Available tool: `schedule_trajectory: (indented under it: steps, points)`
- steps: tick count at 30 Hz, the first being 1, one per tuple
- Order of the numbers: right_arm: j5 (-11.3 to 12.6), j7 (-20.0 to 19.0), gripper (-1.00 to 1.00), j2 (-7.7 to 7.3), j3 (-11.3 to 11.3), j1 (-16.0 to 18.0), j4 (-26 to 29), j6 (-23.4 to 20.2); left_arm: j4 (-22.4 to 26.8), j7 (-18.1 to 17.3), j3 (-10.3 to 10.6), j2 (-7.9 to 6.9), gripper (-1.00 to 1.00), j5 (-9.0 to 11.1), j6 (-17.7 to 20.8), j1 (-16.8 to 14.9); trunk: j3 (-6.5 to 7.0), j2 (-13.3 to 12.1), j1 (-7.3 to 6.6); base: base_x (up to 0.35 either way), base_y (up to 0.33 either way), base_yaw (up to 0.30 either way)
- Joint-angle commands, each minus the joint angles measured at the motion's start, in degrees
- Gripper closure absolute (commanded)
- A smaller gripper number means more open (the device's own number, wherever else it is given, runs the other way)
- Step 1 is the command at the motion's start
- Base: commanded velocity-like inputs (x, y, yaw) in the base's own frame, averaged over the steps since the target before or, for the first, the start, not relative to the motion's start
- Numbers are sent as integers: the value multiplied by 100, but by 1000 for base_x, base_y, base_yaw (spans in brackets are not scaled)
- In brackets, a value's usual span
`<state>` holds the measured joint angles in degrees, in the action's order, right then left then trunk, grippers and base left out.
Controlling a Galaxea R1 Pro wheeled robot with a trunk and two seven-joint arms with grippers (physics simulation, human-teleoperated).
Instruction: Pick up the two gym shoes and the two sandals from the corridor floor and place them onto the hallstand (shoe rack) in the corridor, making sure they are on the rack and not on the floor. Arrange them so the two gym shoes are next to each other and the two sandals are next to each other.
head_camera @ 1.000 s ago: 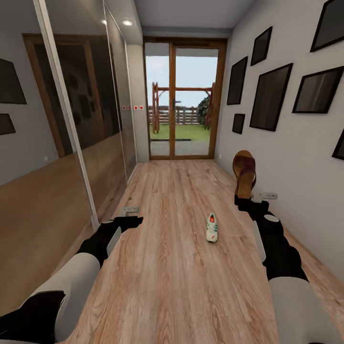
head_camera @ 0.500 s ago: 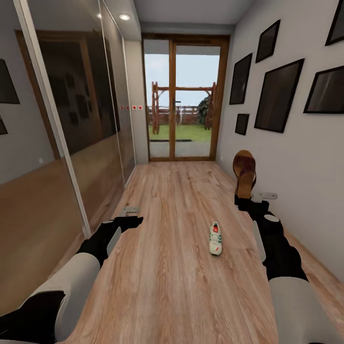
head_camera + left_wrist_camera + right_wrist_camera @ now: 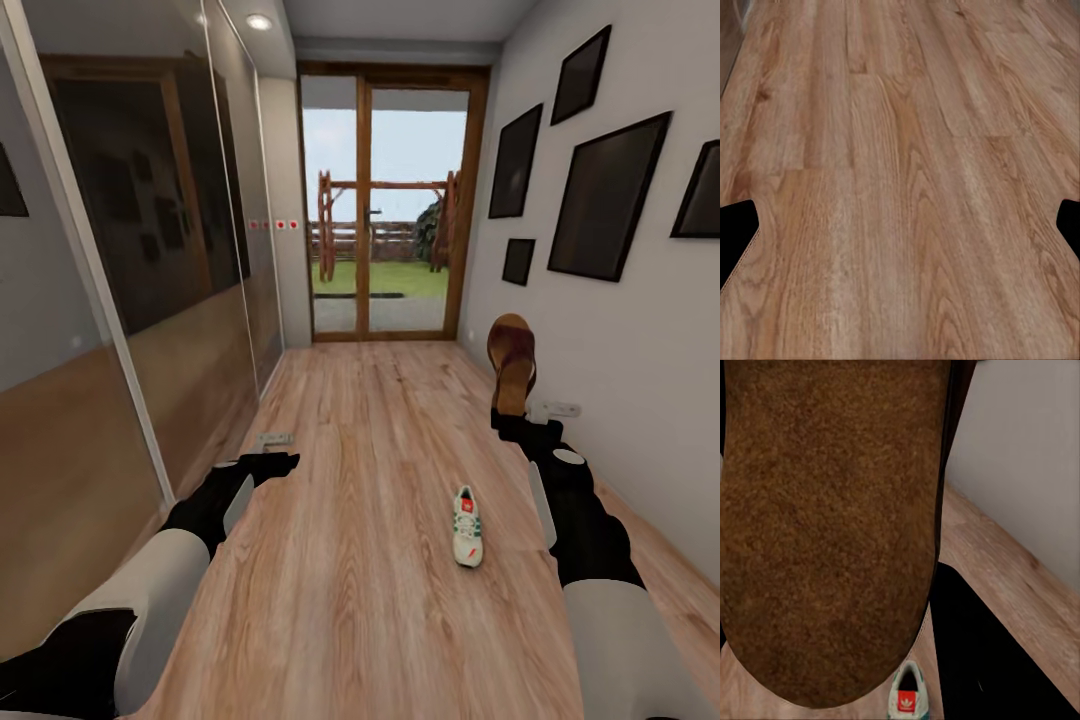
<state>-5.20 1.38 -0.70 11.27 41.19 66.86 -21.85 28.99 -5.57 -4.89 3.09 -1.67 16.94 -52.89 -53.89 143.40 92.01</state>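
Note:
A dark brown sandal (image 3: 511, 352) stands upright in my right gripper (image 3: 513, 416), which is shut on its lower end. Its rough brown sole (image 3: 825, 517) takes up most of the right wrist view. One white gym shoe (image 3: 466, 526) with green stripes and a red tongue lies on the corridor floor (image 3: 370, 480), just left of my right forearm; it shows again as the gym shoe (image 3: 907, 697) under the sandal. My left gripper (image 3: 288, 459) hangs open over bare planks, its fingertips (image 3: 738, 225) wide apart. The hallstand is out of view.
A wood-framed glass door (image 3: 388, 200) closes the corridor's far end. Mirrored wardrobe doors (image 3: 130, 260) line the left side. Dark framed pictures (image 3: 606, 196) hang on the right wall.
The camera has moved forward down the corridor, so the gym shoe now sits lower and nearer in the head view. Both arms keep their pose, the sandal still held.

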Motion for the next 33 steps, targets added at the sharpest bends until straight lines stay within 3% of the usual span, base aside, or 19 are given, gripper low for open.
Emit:
schedule_trajectory:
  steps: [1, 9, 17, 33]
  points:
    - [-33, 3, 100, 0, -2, 3, 7, -38, 10, -41, -48, 7, -100, -18, 37, -2, -6, 3, 2, 345, 113, 0]
    - [-29, -15, 100, 3, -2, 3, -31, 36, 8, -41, -48, 7, -100, -18, 36, -2, -6, 3, 2, 345, 114, 0]
    - [-25, -16, 100, 1, -2, -283, -68, 1459, 3, -41, -48, 15, -100, -18, 37, -2, -6, 3, 2, 345, 103, 0]
    - [-33, -6, 100, 0, -2, -312, -59, 1562, 2, -41, -48, 23, -100, -18, 34, -2, -6, 3, 2, 345, 6, 0]
